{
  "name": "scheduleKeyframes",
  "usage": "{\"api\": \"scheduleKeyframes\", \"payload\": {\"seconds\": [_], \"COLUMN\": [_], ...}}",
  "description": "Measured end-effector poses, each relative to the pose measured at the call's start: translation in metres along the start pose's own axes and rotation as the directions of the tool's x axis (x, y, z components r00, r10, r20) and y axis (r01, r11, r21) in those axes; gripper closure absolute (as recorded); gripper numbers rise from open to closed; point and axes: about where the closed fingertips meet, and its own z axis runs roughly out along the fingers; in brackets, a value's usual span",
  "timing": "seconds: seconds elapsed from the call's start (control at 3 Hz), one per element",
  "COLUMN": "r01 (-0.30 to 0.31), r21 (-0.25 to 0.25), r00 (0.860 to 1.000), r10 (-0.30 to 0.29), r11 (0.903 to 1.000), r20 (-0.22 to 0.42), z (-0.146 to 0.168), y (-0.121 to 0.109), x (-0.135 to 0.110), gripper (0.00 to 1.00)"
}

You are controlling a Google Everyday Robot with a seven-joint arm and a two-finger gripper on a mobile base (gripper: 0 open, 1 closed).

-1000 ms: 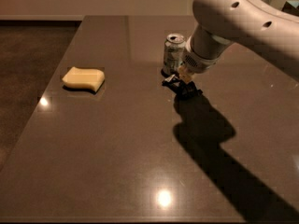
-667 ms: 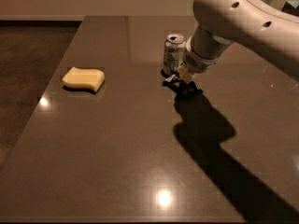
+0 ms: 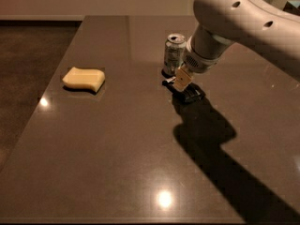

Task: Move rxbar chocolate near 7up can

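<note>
The 7up can stands upright on the dark table, right of centre toward the back. The rxbar chocolate, a flat black bar, lies on the table just in front of and to the right of the can. My gripper hangs from the white arm directly over the bar's left end, a little above the table surface, close beside the can. The bar is partly hidden under the gripper.
A pale yellow curved sponge lies on the left part of the table. The table's left edge drops off to a dark floor. The arm casts a broad shadow toward the front right.
</note>
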Motion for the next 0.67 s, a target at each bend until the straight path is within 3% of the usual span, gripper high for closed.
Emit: {"api": "scheduleKeyframes", "payload": {"seconds": [0.33,0.67], "r01": [0.001,0.001], "r21": [0.001,0.001], "r00": [1.0,1.0], "r10": [-0.001,-0.001], "r11": [1.0,1.0], "r20": [0.0,0.0], "z": [-0.0006,-0.0006], "y": [0.0004,0.0004], "x": [0.0001,0.0001], "gripper": [0.0,0.0]}}
